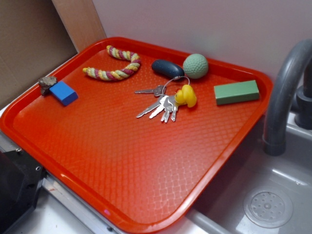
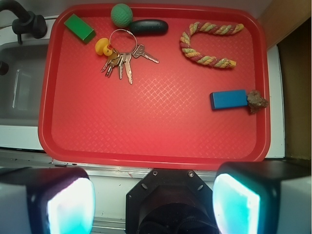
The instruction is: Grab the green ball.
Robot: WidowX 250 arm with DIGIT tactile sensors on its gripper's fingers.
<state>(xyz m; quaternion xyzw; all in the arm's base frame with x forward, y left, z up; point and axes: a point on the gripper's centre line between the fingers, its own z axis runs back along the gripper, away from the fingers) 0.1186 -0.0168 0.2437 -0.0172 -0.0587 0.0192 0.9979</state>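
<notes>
The green ball [image 1: 195,66] is a pale dimpled sphere at the far edge of the red tray [image 1: 122,195], touching a dark blue oval object [image 1: 167,68]. In the wrist view the ball [image 2: 121,14] lies at the top, left of centre. My gripper [image 2: 153,202] is open and empty, its two pads wide apart at the bottom of the wrist view. It hangs high above the counter, off the tray's near edge [image 2: 146,158] and far from the ball. The gripper does not show in the exterior view.
On the tray lie a key bunch with a yellow duck [image 1: 185,96], a green rectangular block [image 1: 236,92], a braided rope toy [image 1: 114,66], a blue block [image 1: 63,92] and a brown lump [image 1: 47,82]. A sink with a grey faucet [image 1: 285,92] is on the right.
</notes>
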